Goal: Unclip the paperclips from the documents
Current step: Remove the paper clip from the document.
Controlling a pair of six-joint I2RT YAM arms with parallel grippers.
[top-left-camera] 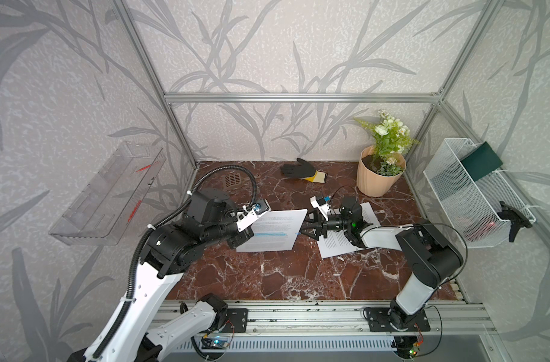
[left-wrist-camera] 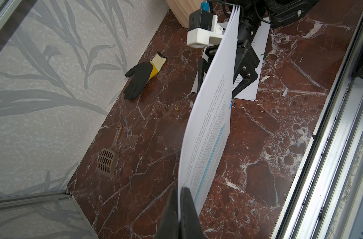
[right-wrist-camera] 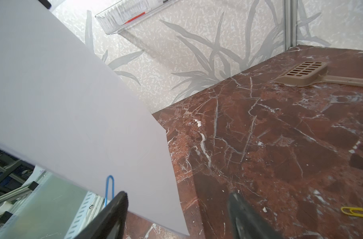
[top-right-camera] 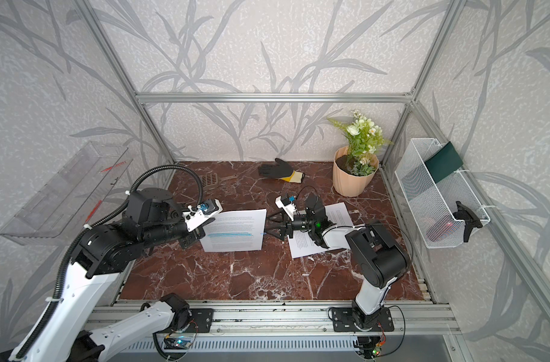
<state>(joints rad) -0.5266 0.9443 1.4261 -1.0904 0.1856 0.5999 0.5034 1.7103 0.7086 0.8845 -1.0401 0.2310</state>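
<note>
Held mid-frame by tightly closed left gripper [left-wrist-camera: 180,193]: white highlighted document [top-left-camera: 273,230], blue paperclip [right-wrist-camera: 109,187] on its right edge, beside wide-spread right gripper [right-wrist-camera: 178,195]. Right of centre, flat: second document [top-left-camera: 339,245]. Far right, in mesh basket [top-left-camera: 455,194]: green booklet [top-left-camera: 482,160].

The highlighted document [top-left-camera: 273,230] is raised off the surface [top-left-camera: 283,275], a blue paperclip [right-wrist-camera: 109,187] on its free edge. The second document [top-left-camera: 336,244] lies flat. A yellow paperclip [right-wrist-camera: 356,212] lies loose and a green paperclip [left-wrist-camera: 264,55] is on the second document's edge.
</note>
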